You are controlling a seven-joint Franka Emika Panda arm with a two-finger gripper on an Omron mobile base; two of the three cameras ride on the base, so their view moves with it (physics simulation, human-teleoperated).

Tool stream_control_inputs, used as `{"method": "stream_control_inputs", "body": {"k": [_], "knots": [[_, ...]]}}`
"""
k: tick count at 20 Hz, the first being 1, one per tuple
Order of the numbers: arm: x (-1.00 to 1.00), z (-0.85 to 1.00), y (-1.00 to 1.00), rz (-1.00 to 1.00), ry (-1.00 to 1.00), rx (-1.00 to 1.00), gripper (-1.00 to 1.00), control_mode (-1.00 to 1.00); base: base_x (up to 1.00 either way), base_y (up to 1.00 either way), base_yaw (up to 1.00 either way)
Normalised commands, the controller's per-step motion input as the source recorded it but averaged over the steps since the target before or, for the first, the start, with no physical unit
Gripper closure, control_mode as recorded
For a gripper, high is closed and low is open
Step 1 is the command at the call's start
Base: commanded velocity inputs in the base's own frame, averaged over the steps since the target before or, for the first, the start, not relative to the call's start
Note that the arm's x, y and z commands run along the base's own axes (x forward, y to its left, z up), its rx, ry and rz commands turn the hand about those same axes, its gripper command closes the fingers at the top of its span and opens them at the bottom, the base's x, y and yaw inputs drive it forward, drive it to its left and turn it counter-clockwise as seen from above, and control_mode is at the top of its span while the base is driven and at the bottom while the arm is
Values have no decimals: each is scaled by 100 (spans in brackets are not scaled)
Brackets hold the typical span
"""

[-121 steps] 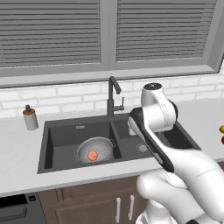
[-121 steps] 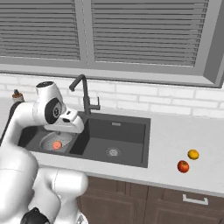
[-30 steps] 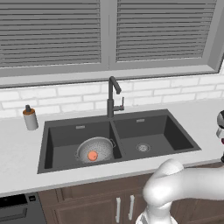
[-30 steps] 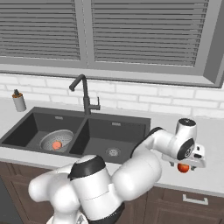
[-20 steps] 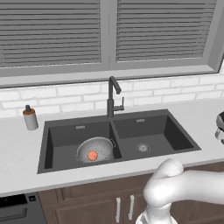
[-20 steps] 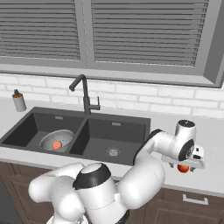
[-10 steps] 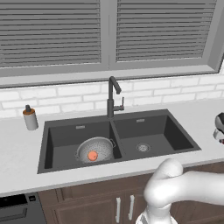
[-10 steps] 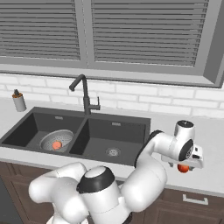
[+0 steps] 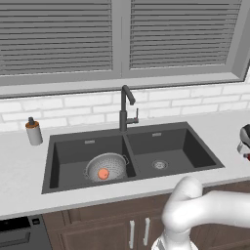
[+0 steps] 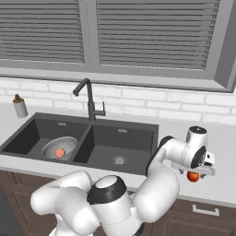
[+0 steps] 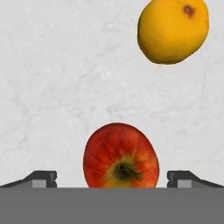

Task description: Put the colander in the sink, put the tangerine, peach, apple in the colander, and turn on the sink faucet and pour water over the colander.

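The colander [image 9: 108, 166] sits in the left basin of the dark sink [image 9: 190, 146], with the peach [image 9: 103, 174] inside it; from the right they show as colander [image 10: 60, 146], peach [image 10: 59, 153] and sink [image 10: 138, 143]. On the counter right of the sink, my gripper [image 11: 113, 179] stands open, pointing down over the red apple [image 11: 120, 156], which lies between its fingertips [image 11: 43, 178]. The yellow-orange tangerine [image 11: 173, 28] lies just beyond the apple. From the base cameras the gripper [image 10: 194, 172] hangs right above the apple [image 10: 193, 176]. The black faucet [image 9: 125, 106] stands behind the divider.
A small grey soap dispenser [image 9: 33, 132] stands on the counter left of the sink. A white brick backsplash and a window sill run behind the faucet [image 10: 89, 104]. Pale counter [image 10: 221, 184] surrounds the apple, with its front edge close by.
The hand has sunk slightly toward the apple at the counter's right end. The jaws stay open; colander and peach have not moved.
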Motion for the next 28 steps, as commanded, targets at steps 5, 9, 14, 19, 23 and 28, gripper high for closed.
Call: {"method": "stream_control_inputs", "body": {"k": [5,9,14,19,23,28], "knots": [[2,-9,-9,0,0,2,-100,-100,0,0,0],[0,-22,0,0,1,0,-100,-100,0,0,0],[0,-21,0,0,3,0,-100,-100,0,0,0],[0,-13,0,0,2,0,100,-100,0,0,0],[0,0,0,0,0,0,100,-100,0,0,0],[3,0,0,-1,0,0,100,-100,0,0,0]]}}
